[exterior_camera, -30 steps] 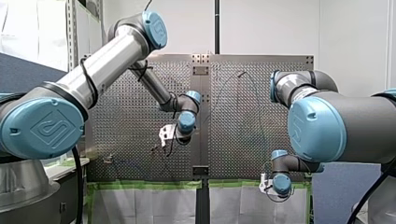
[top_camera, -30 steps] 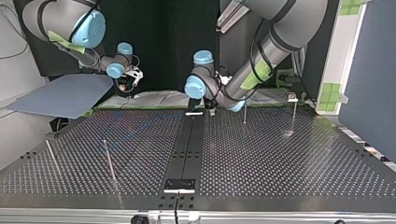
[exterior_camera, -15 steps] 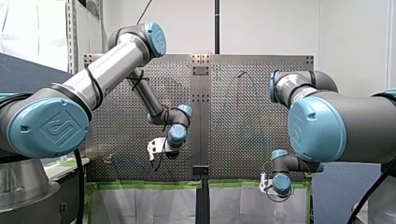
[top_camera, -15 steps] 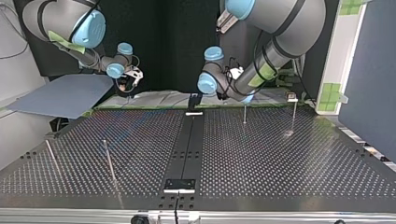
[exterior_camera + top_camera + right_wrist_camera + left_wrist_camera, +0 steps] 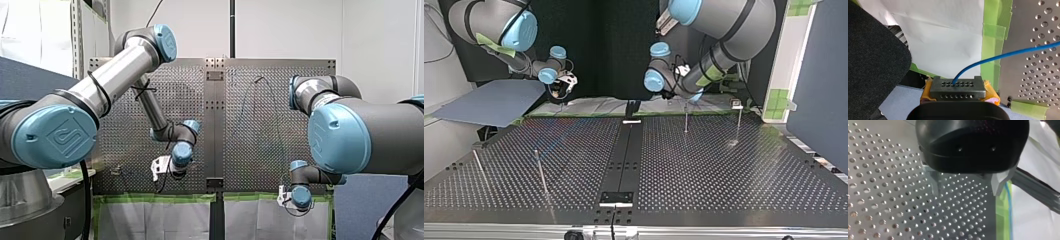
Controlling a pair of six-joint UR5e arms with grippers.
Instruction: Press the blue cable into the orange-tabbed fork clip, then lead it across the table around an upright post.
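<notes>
Where pinched between yellow pads (image 5: 991, 95) of right gripper (image 5: 958, 88), clenched on it just off the edge of table (image 5: 1038, 62): blue cable (image 5: 1003, 56), thin, round, smooth-jacketed. Judged light and limp, prone to sag and to spring out of a bend, slippery under a loose hold; no fragility expected. Best taken close beside the stretch to be pressed down, little slack kept. Further along, traced in left wrist view as pale blue line beside green tape (image 5: 1000, 220), just past one metal finger (image 5: 998, 186). Left gripper (image 5: 967, 191): black housing, fingers spread, nothing between, poised over table, grey perforated metal, holes in even rows. Farther off, in top view: small clip (image 5: 736, 104) toward that view's far right, orange tab not discernible, cable not seen seated in it; thin upright posts (image 5: 686, 119), bare steel, well apart.
</notes>
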